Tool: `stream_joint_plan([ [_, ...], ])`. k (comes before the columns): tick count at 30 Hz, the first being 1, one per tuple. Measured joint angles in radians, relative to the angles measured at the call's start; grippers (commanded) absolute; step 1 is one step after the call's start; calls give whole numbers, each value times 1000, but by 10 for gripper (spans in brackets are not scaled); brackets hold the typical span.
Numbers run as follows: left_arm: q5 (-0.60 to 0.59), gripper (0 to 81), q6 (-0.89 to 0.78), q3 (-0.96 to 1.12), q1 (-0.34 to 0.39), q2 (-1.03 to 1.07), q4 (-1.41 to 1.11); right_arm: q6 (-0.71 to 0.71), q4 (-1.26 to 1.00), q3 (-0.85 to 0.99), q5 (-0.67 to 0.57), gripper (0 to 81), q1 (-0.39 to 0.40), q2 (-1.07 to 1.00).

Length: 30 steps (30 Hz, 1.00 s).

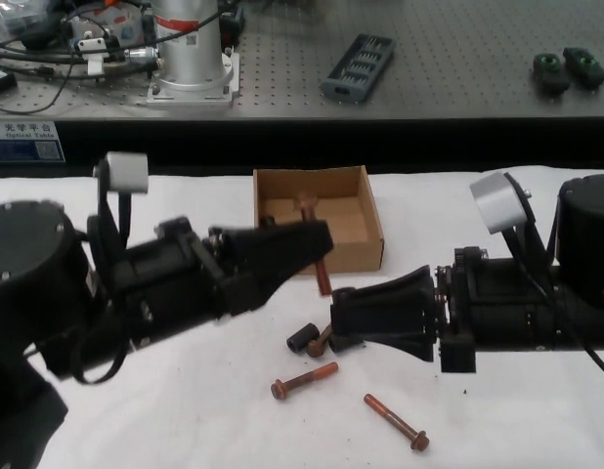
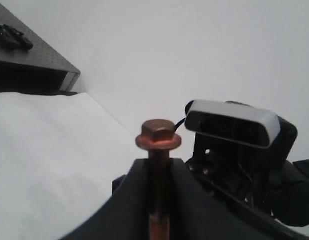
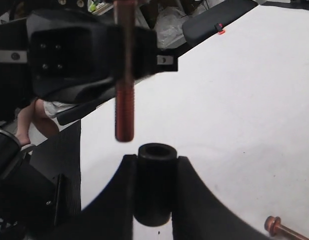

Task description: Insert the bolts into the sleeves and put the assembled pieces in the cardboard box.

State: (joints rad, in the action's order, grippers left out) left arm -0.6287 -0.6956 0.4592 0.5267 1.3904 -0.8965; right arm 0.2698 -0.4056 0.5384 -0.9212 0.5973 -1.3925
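Copper bolt (image 3: 124, 95) hangs just above the sleeve (image 3: 155, 190) rim, apart.

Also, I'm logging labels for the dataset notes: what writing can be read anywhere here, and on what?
Blue and white sign on the far bench, at its front edge: print too blurred to read.
Sticker on the silver column: too small to read.
Nothing else bears legible writing.
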Motion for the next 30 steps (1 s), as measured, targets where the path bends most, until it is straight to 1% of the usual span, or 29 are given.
stream_joint_plan([
  [3,0,6,26,57,0,0,13,-26,35,0,-12,43,0,0],
  [5,0,6,55,86,0,0,68,-42,59,0,-15,43,0,0],
  [11,-3,6,86,88,0,0,129,-53,61,0,-17,43,0,0],
  [30,-3,6,96,88,0,0,129,-17,3,0,-17,43,0,0],
])
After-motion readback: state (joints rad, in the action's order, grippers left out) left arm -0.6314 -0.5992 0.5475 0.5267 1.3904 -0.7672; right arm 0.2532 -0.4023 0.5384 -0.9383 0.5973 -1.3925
